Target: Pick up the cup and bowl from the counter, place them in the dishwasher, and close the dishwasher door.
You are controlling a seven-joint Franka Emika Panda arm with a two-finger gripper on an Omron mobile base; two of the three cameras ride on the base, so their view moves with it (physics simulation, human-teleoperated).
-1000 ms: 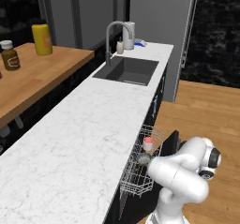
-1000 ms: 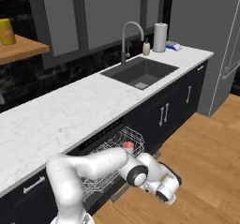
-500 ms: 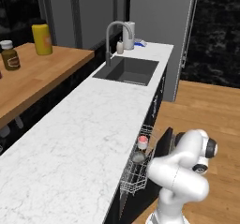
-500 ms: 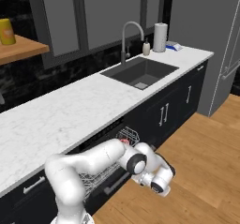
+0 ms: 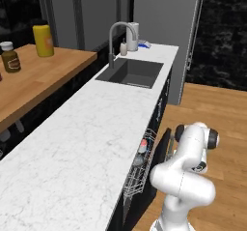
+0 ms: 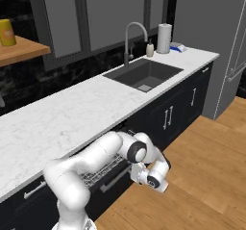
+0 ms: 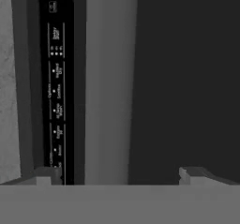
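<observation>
Hand at the dishwasher door, jaws spread wide and empty.

From the left I see the counter (image 5: 82, 143), then the cup (image 5: 143, 145) above the bowl (image 5: 138, 160) in the white wire rack (image 5: 137, 177), the door (image 5: 165, 145) part-raised; my gripper (image 7: 119, 174) faces its control strip (image 7: 56, 87).
</observation>
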